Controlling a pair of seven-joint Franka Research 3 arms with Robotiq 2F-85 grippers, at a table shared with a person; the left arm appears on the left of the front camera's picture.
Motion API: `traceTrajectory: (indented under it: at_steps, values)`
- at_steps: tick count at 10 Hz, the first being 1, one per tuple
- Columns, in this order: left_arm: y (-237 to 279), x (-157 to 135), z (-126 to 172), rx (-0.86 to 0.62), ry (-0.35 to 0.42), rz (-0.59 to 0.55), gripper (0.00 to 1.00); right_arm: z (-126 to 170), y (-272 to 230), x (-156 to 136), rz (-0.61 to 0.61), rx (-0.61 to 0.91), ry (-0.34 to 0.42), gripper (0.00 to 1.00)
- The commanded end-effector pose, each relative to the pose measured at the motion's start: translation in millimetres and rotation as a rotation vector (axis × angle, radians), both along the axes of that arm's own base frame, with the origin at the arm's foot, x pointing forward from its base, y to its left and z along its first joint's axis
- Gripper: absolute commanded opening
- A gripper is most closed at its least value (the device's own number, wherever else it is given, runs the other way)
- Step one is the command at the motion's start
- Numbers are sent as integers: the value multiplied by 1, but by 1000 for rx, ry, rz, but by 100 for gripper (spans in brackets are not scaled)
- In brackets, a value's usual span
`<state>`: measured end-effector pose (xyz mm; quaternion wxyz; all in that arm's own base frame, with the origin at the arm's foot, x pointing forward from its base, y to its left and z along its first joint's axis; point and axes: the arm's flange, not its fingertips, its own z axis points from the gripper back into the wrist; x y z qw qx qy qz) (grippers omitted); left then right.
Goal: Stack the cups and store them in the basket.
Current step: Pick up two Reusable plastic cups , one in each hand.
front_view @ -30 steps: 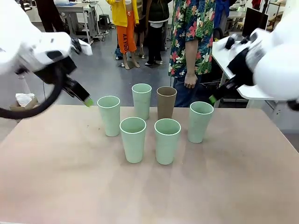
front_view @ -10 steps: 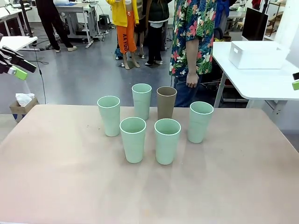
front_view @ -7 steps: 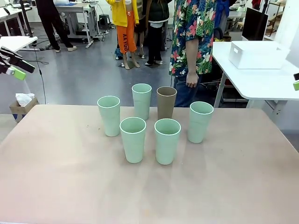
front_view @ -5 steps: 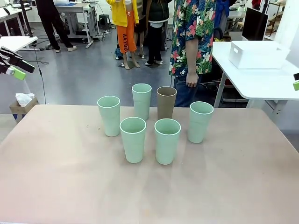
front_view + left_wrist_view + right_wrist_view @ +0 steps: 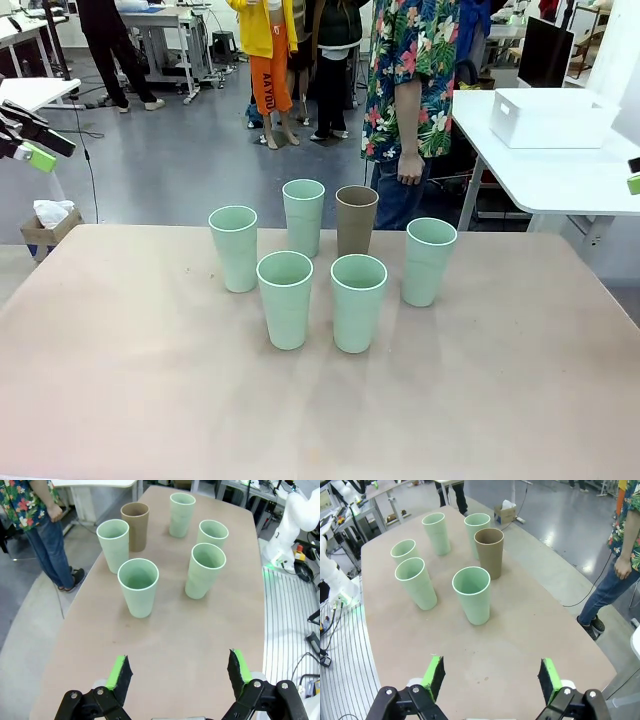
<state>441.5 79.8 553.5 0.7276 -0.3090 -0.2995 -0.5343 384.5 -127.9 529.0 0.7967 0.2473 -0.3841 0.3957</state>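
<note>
1. Currently five mint cups [image 5: 285,298] and the brown cup [image 5: 356,220] stand upright, unstacked, mid tabletop [image 5: 130,380].
2. Basket [image 5: 550,118]: far right, on separate white tabletop [image 5: 540,170].
3. Left gripper [image 5: 177,667], right gripper [image 5: 491,672]: jaws spread, empty.

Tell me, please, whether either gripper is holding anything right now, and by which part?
Nothing is held: the left gripper and the right gripper are both open and empty, clear of the mint and brown plastic cups.
</note>
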Motion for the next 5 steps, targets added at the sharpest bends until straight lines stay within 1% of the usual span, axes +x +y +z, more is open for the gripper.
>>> traceTrajectory:
  at_steps: [1, 5]
  values:
    - [-1, 0, 1, -7, -6, -10, 100, 1, 0, 4, 13, 20, -31, 100]
    - [-1, 0, 1, -7, -6, -10, 100, 1, 0, 4, 13, 20, -31, 100]
